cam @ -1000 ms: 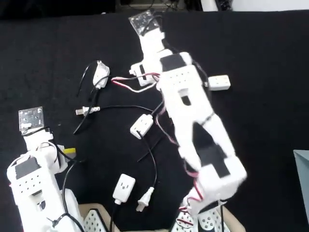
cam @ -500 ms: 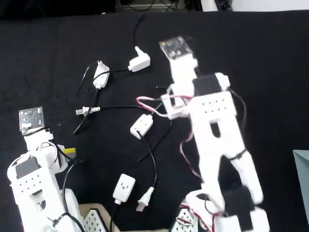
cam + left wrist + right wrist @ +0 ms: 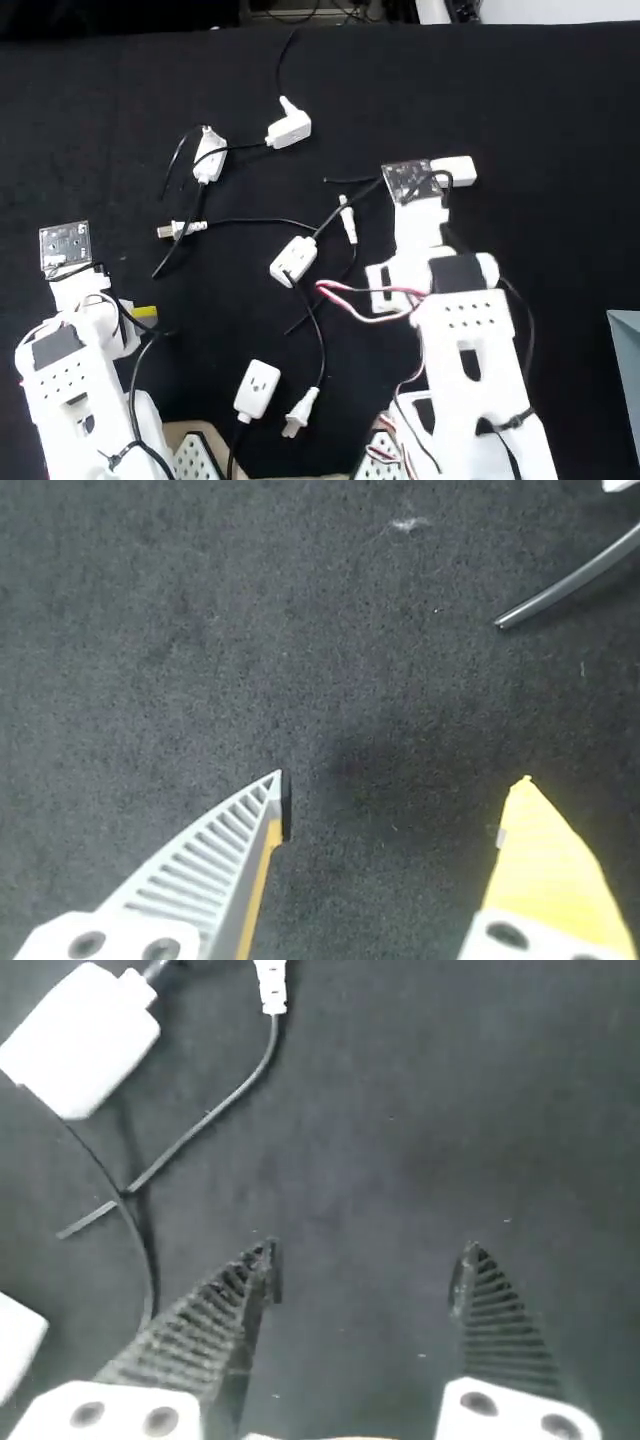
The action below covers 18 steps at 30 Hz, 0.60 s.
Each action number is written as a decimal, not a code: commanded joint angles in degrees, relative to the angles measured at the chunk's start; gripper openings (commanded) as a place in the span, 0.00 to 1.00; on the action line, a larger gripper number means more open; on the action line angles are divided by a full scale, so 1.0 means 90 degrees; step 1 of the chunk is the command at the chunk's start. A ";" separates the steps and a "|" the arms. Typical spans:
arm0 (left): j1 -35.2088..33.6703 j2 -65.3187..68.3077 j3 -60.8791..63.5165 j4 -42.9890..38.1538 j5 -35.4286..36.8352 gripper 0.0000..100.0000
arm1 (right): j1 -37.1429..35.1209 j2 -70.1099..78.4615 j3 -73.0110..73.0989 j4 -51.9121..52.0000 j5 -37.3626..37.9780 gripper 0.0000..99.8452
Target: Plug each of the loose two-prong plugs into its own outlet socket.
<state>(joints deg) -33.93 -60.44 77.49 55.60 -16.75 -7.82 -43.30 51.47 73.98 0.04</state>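
Observation:
Several white sockets and two-prong plugs on black cords lie on the black table. One socket point(image 3: 293, 260) is mid-table, with a loose plug point(image 3: 347, 218) just beyond it. Both appear in the right wrist view as the socket point(image 3: 80, 1025) and the plug point(image 3: 270, 985), ahead of my open right gripper point(image 3: 365, 1270), which holds nothing. The right arm point(image 3: 455, 300) stands at the near right. My left gripper point(image 3: 400, 800) is open over bare cloth at the near left, and its yellow finger point(image 3: 143, 313) shows from above.
More pieces lie around: two sockets with plugs already in them at the back, a pronged plug point(image 3: 180, 229) at the left, a socket point(image 3: 257, 385) and plug point(image 3: 300, 412) near the front, and a socket point(image 3: 455, 172) by the right wrist. A cord end point(image 3: 560, 585) lies ahead of the left gripper.
The right arm has drawn back from the far middle of the table toward its base, uncovering one of the plugged sockets at the back and the loose plug. The left arm has not moved.

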 commanded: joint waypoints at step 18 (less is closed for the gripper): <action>-0.0024 -0.0078 -0.0015 -0.0107 0.0029 0.34 | -0.0713 0.1714 -0.0142 -0.3380 -0.0068 0.27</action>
<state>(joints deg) -33.93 -60.44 77.49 55.60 -16.75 -11.87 -31.52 52.26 48.13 -0.84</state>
